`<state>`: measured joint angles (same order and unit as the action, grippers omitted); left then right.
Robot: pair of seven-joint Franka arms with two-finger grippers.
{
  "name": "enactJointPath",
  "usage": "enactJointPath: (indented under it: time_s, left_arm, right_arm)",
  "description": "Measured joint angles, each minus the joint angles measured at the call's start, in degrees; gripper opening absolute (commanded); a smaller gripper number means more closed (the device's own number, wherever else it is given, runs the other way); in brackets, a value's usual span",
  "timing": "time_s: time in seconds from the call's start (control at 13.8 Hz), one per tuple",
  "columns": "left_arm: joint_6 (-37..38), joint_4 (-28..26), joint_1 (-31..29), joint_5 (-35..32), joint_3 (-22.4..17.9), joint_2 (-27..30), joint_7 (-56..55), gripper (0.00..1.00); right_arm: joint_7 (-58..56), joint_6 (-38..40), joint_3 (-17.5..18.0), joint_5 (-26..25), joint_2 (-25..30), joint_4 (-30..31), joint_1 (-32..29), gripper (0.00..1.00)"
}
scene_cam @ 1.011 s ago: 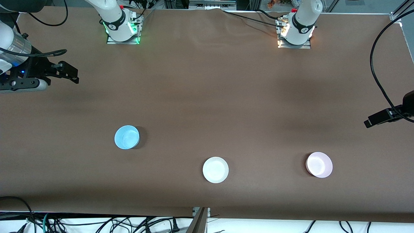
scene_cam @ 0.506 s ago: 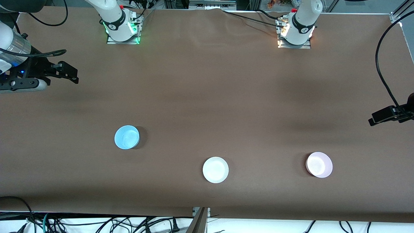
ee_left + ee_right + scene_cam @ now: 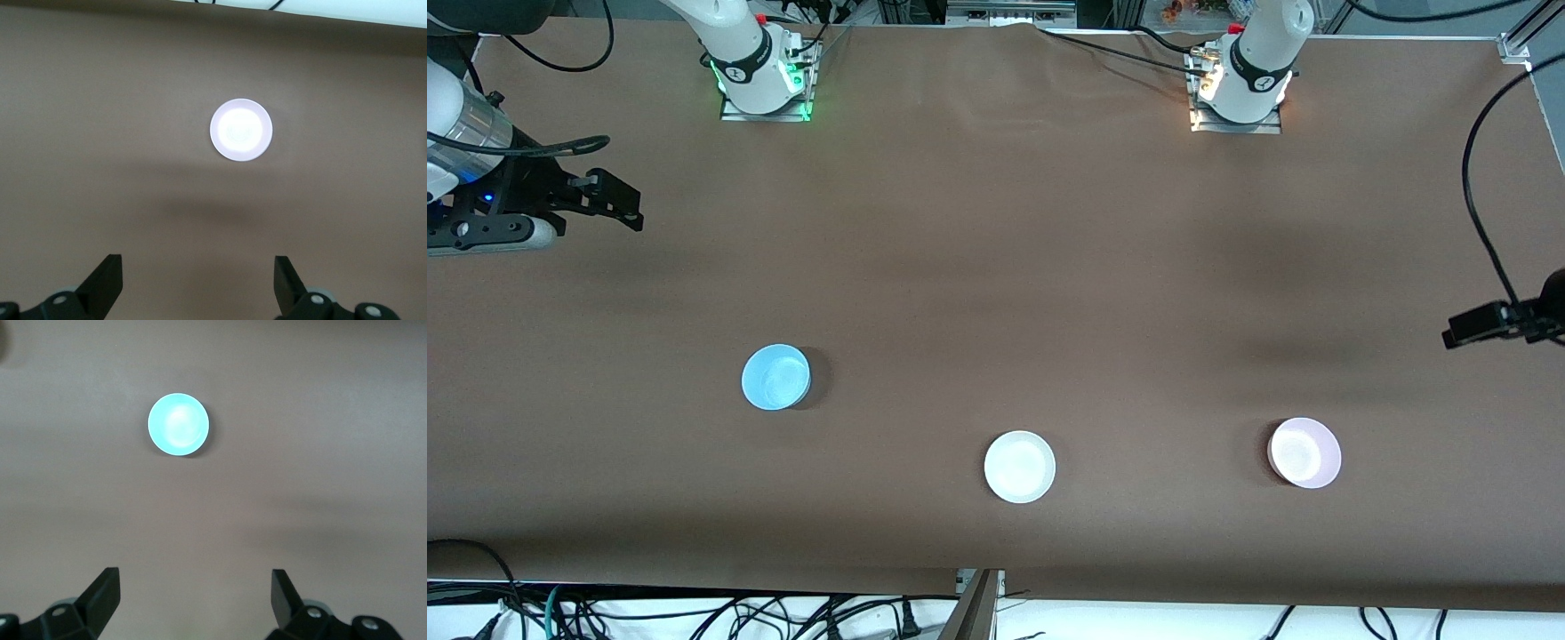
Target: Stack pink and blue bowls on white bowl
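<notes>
The light blue bowl (image 3: 775,377) sits on the brown table toward the right arm's end. The white bowl (image 3: 1019,467) sits mid-table near the front edge. The pale pink bowl (image 3: 1304,452) sits toward the left arm's end. All three stand apart and upright. My right gripper (image 3: 618,200) hangs open and empty over bare table at the right arm's end. In the right wrist view the gripper (image 3: 195,590) looks at the blue bowl (image 3: 178,425). My left gripper (image 3: 1467,329) hangs open and empty over bare table at the left arm's end. In the left wrist view the gripper (image 3: 198,273) looks at the pink bowl (image 3: 241,130).
The two arm bases (image 3: 765,76) (image 3: 1240,84) stand along the table's edge farthest from the front camera. A black cable (image 3: 1480,204) hangs over the left arm's end. Loose cables (image 3: 694,613) lie below the table's front edge.
My left gripper has drawn slightly toward the left arm's end of the table. The right gripper and the three bowls have not moved.
</notes>
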<state>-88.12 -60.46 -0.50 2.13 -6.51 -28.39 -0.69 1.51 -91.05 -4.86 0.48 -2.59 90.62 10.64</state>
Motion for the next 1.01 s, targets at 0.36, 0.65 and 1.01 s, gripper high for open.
enactJointPath:
  time_s: [0.36, 0.65, 1.01]
  left_arm:
    - [-20.26, -10.25, -2.03, 0.65, -0.02, -8.15, 0.02, 0.96]
    - [-28.96, -16.28, -2.4, 1.08, -0.01, -11.9, 0.02, 0.91]
    - [-37.27, -21.6, -2.34, 2.34, 0.44, -13.47, 0.0, 0.89]
  right_arm:
    - [0.0, -0.05, 0.07, 0.6, 0.0, -0.02, 0.02, 1.0]
    - [0.01, -0.22, 0.08, 1.23, 0.0, -0.35, 0.01, 1.0]
    - [0.01, -0.22, 0.08, 1.27, 0.01, -0.79, -0.02, 1.0]
